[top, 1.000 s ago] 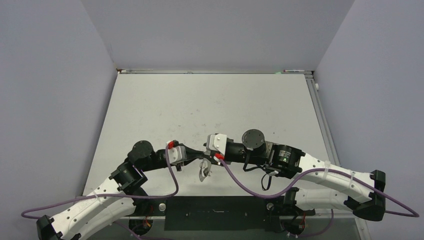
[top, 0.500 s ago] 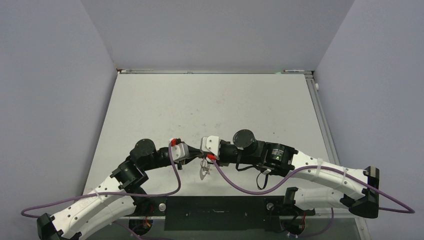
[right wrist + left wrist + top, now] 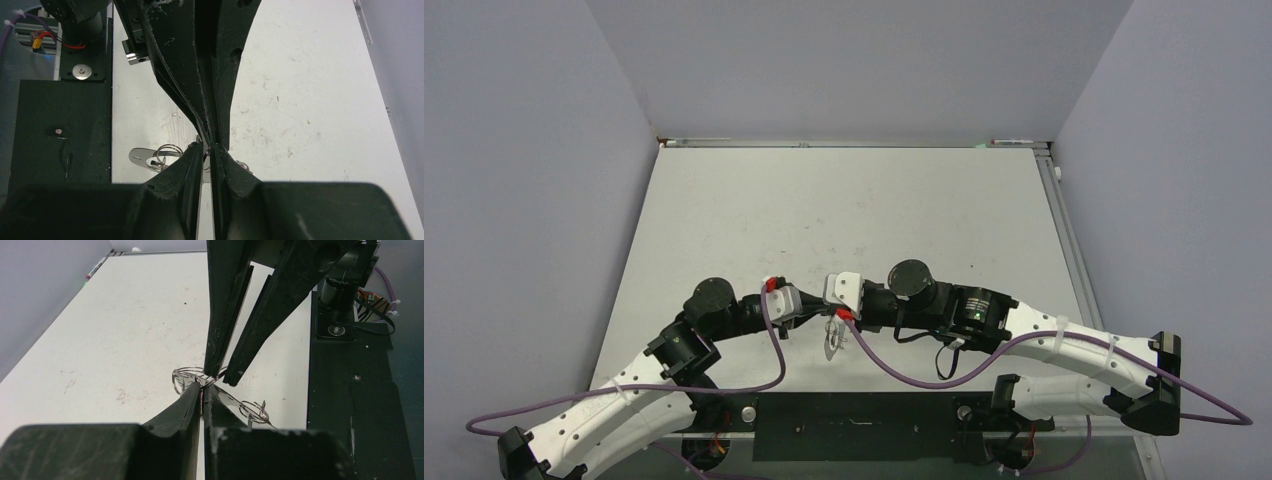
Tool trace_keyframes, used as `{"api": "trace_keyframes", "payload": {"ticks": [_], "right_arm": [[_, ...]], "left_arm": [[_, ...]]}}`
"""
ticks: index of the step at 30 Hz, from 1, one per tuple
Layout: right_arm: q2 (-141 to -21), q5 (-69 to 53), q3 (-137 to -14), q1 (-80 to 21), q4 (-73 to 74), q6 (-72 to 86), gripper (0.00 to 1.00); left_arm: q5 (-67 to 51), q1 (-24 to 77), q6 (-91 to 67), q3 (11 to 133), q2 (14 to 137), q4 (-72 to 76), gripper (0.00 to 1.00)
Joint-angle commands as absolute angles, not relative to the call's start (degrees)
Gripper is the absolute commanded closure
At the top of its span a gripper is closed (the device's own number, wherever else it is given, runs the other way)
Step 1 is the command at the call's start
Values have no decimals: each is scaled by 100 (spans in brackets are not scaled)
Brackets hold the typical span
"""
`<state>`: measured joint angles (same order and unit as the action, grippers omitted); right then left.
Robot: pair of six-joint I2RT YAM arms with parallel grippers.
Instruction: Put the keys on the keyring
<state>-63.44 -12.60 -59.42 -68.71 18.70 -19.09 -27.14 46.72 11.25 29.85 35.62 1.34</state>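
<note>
Dipping slightly, the right gripper [image 3: 207, 152] has narrowed about the keyring [image 3: 831, 340], just beyond the black base plate [image 3: 864, 425]; whether it pinches, I cannot tell. The left gripper [image 3: 202, 397] clamps the keyring's wire.

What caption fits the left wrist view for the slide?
Left pincer shut on the keyring, right pincer tip to tip with it over the white table.
</note>
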Motion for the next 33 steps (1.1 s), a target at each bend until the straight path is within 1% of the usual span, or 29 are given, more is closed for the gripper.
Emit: {"api": "trace_keyframes", "payload": {"ticks": [1,5,10,14,16,24,29,33], "right_arm": [[-6441,-989,-5969,-6904,1812,-1995,89],[-6470,-900,-5970,-6905,1880,-2012,88],[-6465,-890,-5951,-6929,1851,-2008,78],[-6477,-1013,-5934,-6951,1830,-2003,76],[-6463,-994,-5899,-6945,1796,-2019,78],[-6373,-979,-5787,-6947,1589,-2027,94],[-6216,-1090,-5642,-6951,1334,-2053,95],[-5983,-1423,-5477,-6947,1032,-2004,95]], "left_arm": [[-2725,4678,1169,3263,3446,404,100],[-2716,4674,1169,3261,3445,419,100],[-2718,4675,1178,3261,3440,415,100],[-2692,4676,1185,3265,3445,402,100],[-2689,4670,1187,3264,3445,402,100],[-2695,4675,1195,3269,3433,396,100],[-2678,4667,1195,3222,3339,477,100],[-2931,4671,1172,3116,3170,678,100]]}}
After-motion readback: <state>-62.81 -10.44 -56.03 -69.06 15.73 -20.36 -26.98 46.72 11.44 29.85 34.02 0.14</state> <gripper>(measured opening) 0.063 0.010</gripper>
